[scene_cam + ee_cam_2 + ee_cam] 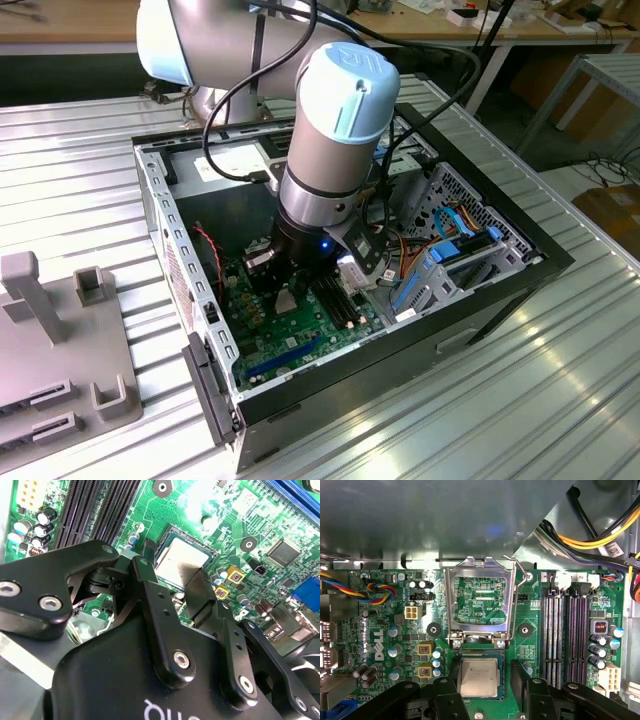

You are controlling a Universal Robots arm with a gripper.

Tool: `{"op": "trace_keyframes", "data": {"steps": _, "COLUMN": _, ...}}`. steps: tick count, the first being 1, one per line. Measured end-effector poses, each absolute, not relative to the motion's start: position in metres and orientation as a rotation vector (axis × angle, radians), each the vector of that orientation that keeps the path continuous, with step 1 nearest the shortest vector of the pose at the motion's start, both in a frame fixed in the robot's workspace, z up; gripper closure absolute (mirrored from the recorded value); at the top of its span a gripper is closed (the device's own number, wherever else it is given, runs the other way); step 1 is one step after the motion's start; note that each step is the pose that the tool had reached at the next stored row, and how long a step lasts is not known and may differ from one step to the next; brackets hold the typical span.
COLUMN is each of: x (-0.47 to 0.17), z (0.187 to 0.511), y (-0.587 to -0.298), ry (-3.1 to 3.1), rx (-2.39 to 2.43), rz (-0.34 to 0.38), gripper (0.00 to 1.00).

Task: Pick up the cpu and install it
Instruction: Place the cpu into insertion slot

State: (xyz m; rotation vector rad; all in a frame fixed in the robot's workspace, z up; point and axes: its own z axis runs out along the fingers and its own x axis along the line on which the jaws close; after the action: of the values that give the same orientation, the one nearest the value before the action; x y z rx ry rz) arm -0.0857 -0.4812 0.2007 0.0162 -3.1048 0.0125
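The cpu point(479, 677) is a small square chip with a silver-grey top. It lies flat in the metal-framed socket point(504, 680) on the green motherboard point(530, 645). In both wrist views my gripper point(485, 692) point(172, 582) hangs just above it. It is open, with one black finger point(447, 695) beside one edge of the chip and the other finger point(522, 682) a little off the opposite edge. The cpu point(177, 560) shows between the fingertips. The socket's load plate point(480, 600) stands raised. In the exterior view the arm point(325, 150) reaches down into the computer case point(500, 290).
Black memory slots point(565, 630) run beside the socket. Yellow and black cables point(600, 535) hang at one corner, and coloured wires point(375, 590) at the other side. The case's metal wall point(445, 520) rises behind the socket. A grey fixture point(60, 340) stands on the table at the exterior view's left.
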Motion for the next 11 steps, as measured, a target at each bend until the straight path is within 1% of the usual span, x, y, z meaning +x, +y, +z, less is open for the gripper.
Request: {"op": "trace_keyframes", "data": {"steps": 11, "x": -0.0856, "z": 0.2029, "y": -0.4812, "ry": -3.105, "rx": 0.016, "rz": 0.012, "gripper": 0.49}}
